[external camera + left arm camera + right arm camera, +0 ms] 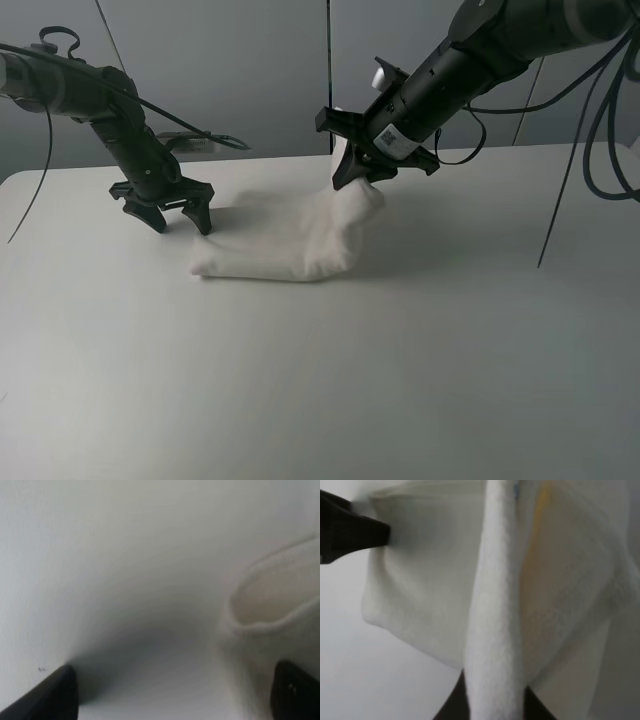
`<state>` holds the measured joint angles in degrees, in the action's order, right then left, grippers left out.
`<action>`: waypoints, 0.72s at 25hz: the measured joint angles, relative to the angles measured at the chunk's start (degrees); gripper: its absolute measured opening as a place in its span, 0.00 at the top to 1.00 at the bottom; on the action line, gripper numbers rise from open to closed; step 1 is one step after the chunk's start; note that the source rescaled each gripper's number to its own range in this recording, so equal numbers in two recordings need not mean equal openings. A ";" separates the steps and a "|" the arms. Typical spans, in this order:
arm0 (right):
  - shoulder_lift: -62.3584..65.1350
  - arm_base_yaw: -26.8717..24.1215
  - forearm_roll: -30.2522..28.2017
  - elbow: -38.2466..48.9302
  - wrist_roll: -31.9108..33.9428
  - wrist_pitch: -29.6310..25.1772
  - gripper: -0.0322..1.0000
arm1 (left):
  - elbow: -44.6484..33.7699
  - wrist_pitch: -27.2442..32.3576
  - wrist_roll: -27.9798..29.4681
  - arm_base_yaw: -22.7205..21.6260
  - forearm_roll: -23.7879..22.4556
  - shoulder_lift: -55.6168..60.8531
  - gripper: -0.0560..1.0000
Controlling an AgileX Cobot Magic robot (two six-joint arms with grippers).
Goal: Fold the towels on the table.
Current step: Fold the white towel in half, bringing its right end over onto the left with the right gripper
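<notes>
**towel** (285,245): one piece of white terry cloth, lying on the table (320,400) in a low, crumpled bundle. most of it is doubled over and flat, with a rounded fold along its near edge. the end on the right arm's side is pulled up off the surface into a peak. the left wrist view shows a rolled lip of the towel, blurred. the right wrist view shows a thick vertical fold with a faint yellowish streak beside it.

**table**: plain white top under the towel, spreading wide on every side of it.

**left arm** (120,125): dark, and comes in from beyond the towel's flat end. the forearm slopes down toward that end and the wrist is bent so the gripper points at the surface.

**left gripper** (182,226): jaws spread wide, with nothing between them. it hangs low at the towel's flat end, with one finger at the towel's far corner and the other out past the towel over bare table. whether the nearer finger touches the cloth cannot be told.

**right arm** (470,55): dark, and descends on a long slant from high beyond the towel's raised end, with the wrist in line with the forearm.

**right gripper** (350,172): jaws closed tight on the towel's raised peak. the cloth is pinched between them and hangs down from the grip to the rest of the bundle.

**cables** (590,130): black, looping down from the right arm, well apart from the towel.
</notes>
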<state>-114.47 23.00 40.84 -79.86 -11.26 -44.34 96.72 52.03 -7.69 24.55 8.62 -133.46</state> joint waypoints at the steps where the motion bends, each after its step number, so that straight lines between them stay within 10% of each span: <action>1: 0.00 0.92 0.63 0.00 -0.40 0.56 0.96 | 0.00 0.00 0.00 0.00 0.00 0.00 0.00; 18: -7.05 6.24 9.27 -7.26 -2.07 2.12 0.96 | 0.00 0.00 0.11 0.00 0.00 0.00 0.00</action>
<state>-121.52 29.24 50.11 -87.12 -13.33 -42.22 96.72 52.03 -7.58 24.55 8.62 -133.46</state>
